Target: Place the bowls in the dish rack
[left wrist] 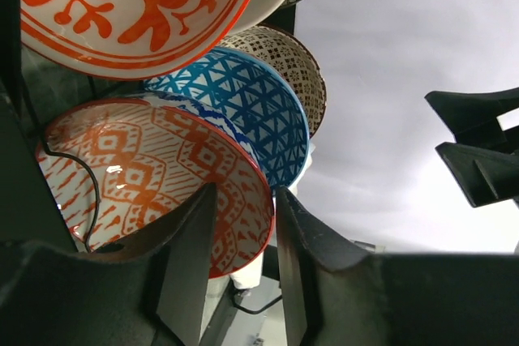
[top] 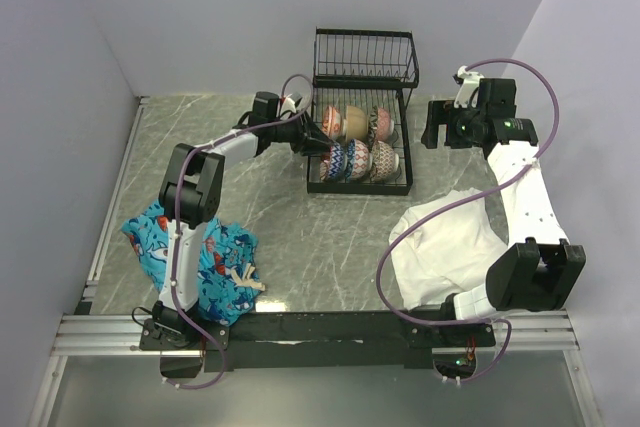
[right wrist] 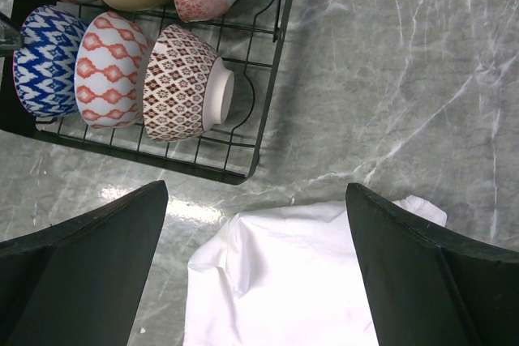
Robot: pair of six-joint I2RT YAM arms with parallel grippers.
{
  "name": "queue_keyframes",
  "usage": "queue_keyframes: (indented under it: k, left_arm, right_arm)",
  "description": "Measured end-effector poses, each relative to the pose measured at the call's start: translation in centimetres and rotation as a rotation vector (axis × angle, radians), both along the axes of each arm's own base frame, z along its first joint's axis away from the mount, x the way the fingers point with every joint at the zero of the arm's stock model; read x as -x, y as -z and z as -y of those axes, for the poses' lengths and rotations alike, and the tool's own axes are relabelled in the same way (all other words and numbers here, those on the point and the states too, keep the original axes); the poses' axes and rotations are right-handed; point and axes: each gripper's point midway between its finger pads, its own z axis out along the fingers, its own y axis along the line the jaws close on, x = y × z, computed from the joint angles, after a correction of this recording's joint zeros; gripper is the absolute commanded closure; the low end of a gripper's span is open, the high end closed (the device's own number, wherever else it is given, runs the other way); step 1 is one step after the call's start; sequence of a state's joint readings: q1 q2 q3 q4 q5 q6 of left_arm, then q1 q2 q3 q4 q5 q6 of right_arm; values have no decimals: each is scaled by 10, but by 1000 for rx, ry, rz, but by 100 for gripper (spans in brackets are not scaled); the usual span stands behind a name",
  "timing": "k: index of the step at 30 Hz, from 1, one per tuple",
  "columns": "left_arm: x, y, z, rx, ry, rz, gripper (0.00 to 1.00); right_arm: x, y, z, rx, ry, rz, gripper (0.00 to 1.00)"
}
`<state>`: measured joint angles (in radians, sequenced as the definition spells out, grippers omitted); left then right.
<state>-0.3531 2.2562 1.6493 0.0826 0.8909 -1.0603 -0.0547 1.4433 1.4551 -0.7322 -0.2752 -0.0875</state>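
Standing at 12 o'clock on the table (top: pixel 280 227), the rack (top: pixel 365 190) holds six bowls (top: pixel 358 159) on edge in two rows. The left gripper (left wrist: pixel 246 194) sits at its 9 o'clock side, jaws straddling the rim of the orange bowl (left wrist: pixel 138 176); whether they pinch it I cannot tell. The right gripper (right wrist: pixel 256 192) hangs wide open at 3 o'clock, beside a white cloth (right wrist: pixel 284 281).

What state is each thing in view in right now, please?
dish rack: lower tier holding six bowls, upper basket empty.
bowls: on edge, two rows of three.
left fingers: straddling the orange-lattice bowl rim; grip unclear.
right fingers: wide open, empty.
white cloth: crumpled on the table.
blue cloth: crumpled on the table.
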Motion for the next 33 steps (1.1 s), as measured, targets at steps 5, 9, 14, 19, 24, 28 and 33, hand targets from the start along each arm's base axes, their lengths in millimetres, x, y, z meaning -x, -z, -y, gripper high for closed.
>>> queue_keyframes:
  k: [5,9,14,19,24,28,33]
  left_arm:
    - [-4,-2,-3,-18,3,41,56]
    - [-5,-12,-13,-39,4,83,53]
    - [-2,-45,-42,-88,13,212,50]
    - [12,-90,-72,-137,26,389,3]
    - [27,-107,-97,-220,22,508,3]
    - [10,-87,-125,-440,-9,621,3]
    - [-40,-58,-197,-931,-116,733,3]
  right_arm:
    - [0,0,0,0,-1,0,1]
    - [0,-1,0,-2,-3,4,1]
    - [-5,-11,-1,-3,-5,26,0]
    - [-14,-25,0,1,-6,66,0]
    - [-20,-29,2,11,-2,77,0]
    - [-28,-29,5,7,42,77,0]
    - [-36,-29,24,40,189,78,0]
